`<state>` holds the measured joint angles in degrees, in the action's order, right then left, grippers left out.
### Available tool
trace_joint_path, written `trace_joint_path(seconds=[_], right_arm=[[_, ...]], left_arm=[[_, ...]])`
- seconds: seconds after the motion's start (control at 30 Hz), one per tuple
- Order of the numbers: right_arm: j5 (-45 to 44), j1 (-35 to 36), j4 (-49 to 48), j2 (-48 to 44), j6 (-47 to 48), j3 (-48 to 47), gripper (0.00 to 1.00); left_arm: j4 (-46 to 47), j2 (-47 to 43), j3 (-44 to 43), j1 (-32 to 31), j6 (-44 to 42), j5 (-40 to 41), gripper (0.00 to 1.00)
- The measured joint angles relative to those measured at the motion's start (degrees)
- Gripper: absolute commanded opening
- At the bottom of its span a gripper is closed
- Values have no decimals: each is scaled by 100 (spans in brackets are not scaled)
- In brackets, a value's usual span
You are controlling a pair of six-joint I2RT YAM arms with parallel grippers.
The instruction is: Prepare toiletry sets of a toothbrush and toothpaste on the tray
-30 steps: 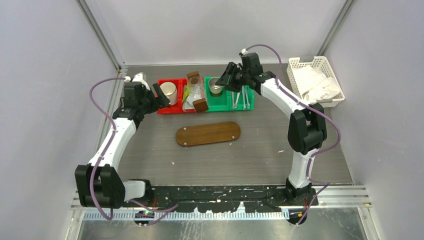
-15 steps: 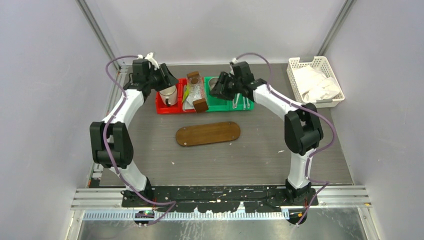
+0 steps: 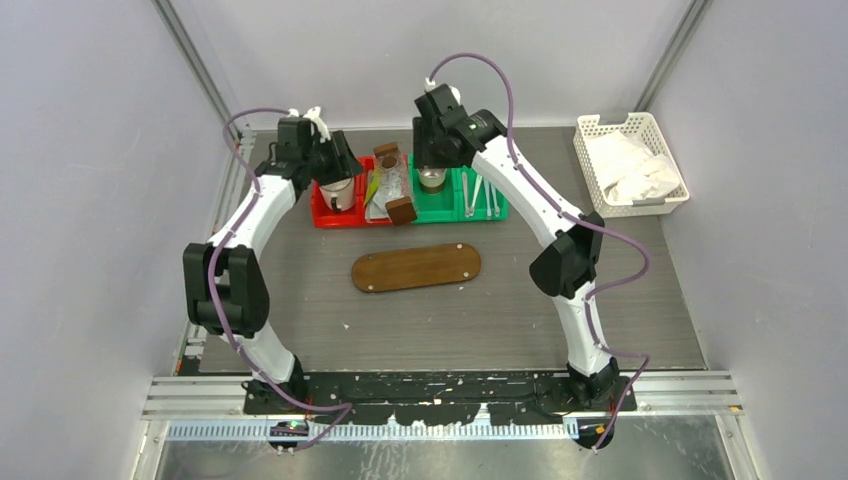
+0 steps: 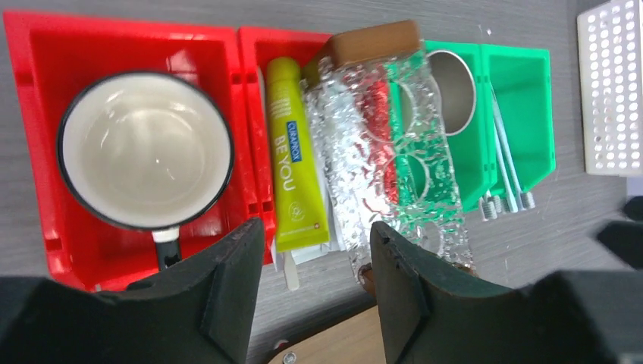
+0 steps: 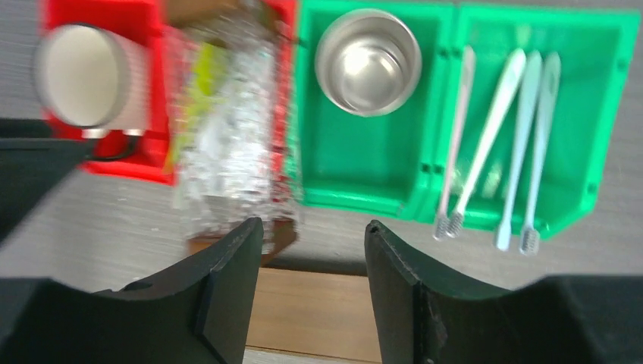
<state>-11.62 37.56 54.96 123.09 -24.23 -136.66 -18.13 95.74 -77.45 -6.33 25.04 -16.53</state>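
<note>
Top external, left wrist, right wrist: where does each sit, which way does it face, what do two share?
Top external: above, behind the bases, looking down on the table; both arms, left gripper, right gripper.
Left wrist: over the red bin, facing down at mug and yellow-green tube; own open fingers.
Right wrist: over the green bin, facing down at steel cup and toothbrushes; own open fingers.
Shared: both wrist views show mug, steel cup, toothbrushes.
</note>
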Motion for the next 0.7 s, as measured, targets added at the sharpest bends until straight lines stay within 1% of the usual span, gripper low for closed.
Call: trace_joint_path(seconds=[0.07,0.17,0.3,0.37,0.5,0.63,0.7], right_arm=[[-232,-24,376,190,-192,55,58],[-422,-26,616,243,-439,367,58],[-581,133,614,201,-643,907,58],[-621,212,560,118,-691,1270,59],[-699,299,546,-50,-719,1707,59],[-680,184,420,-527,-719,2264,59],[-575,7,221,-1010,-717,2828,59]], left_arm=[[-83,138,-387,-81,-146,7,56],[-181,348,-931,-186,-396,11,55],[-337,739,-1655,-306,-839,-20,54],[-509,962,-1926,-350,-1071,-57,56],[-885,1335,-2190,-428,-1628,-264,64],[-1226,1504,-2179,-518,-2297,-584,65],[-1261,1504,-2162,-568,-2588,-713,65]])
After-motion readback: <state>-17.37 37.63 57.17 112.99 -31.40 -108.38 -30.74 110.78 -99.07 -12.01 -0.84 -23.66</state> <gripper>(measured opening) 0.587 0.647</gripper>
